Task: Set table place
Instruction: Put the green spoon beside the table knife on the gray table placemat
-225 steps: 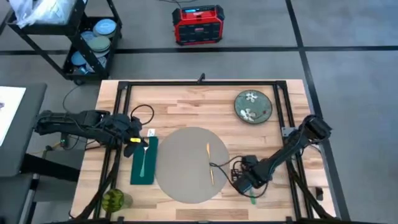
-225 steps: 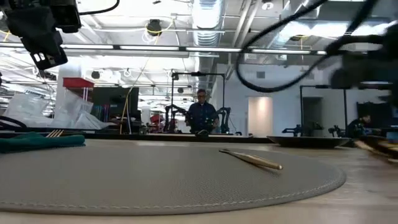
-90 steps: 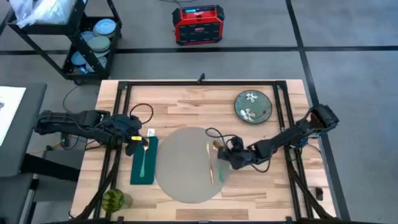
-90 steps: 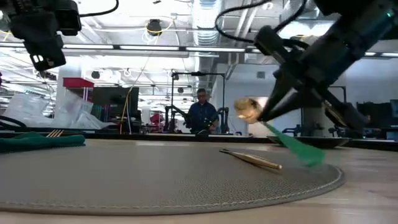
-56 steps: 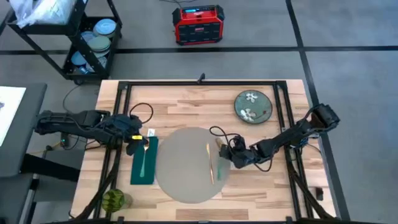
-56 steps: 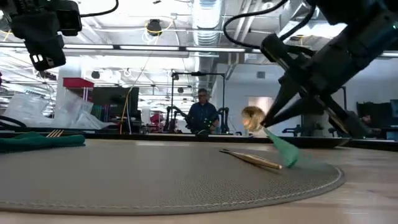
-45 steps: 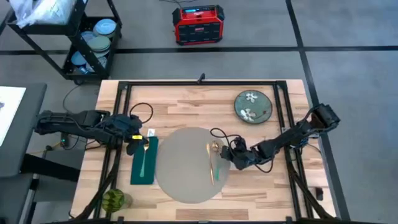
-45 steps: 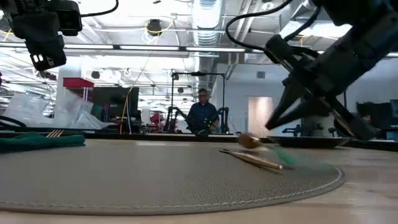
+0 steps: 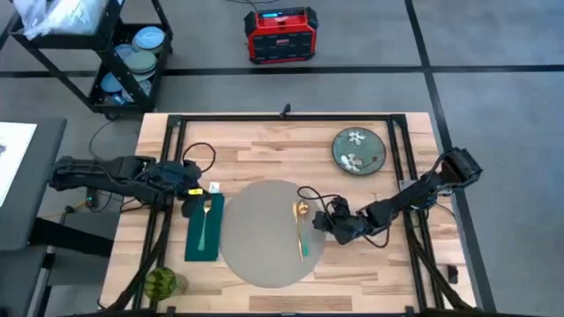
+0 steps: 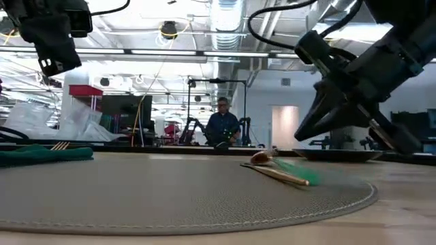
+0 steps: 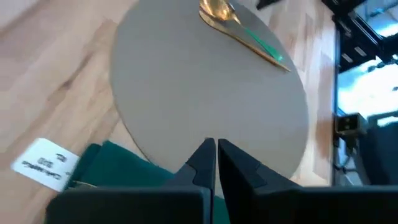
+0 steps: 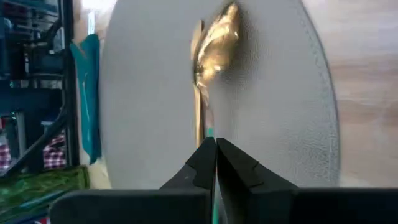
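Placemat (image 9: pixel 264 231) lies at the desk's (image 9: pixel 291 150) 6 o'clock edge. Gold spoon (image 9: pixel 301 227) rests along its 3 o'clock rim, long axis 12-to-6. Right gripper (image 9: pixel 324 224), nearer arm, sits just beside at 3 o'clock, fingers closed, apparently empty. Left gripper (image 9: pixel 192 208) closed over the green napkin (image 9: pixel 203 229)

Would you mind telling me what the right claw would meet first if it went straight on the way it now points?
Most likely the gold spoon with the green handle, lying on the grey placemat. The right claw points along it, its fingers pressed together. Depth is unclear, so it may pass just over the spoon.
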You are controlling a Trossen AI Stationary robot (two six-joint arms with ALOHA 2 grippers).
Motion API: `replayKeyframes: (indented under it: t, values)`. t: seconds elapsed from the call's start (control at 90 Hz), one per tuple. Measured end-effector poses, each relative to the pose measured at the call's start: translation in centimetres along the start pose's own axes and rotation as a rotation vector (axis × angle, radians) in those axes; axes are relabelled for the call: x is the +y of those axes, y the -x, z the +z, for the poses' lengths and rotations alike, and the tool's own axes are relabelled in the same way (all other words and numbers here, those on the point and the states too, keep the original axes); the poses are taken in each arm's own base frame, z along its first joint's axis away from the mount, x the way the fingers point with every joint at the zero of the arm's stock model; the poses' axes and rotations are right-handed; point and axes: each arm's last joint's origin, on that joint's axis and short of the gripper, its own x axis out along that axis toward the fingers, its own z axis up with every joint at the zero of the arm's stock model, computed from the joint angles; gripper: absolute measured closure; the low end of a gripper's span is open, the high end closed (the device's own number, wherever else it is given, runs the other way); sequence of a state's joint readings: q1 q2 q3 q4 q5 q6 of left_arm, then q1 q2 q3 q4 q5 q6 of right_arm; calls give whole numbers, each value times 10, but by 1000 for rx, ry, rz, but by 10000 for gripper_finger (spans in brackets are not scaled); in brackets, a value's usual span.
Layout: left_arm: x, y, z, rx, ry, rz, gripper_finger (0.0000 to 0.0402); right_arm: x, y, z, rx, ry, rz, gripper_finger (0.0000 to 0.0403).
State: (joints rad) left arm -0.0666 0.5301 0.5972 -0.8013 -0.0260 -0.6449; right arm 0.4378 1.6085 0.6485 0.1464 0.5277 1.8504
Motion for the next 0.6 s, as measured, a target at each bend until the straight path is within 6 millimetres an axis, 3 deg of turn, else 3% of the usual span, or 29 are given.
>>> replayKeyframes:
  t: [0.2,0.356,0.6]
  values:
    - [1,0,0,-16,-5,23,401,15,-7,9,50,66,-23,334]
    - [1,0,0,-16,-7,23,401,13,-11,22,64,94,-153,293]
    - [1,0,0,-15,-41,23,401,18,-14,27,72,68,-136,269]
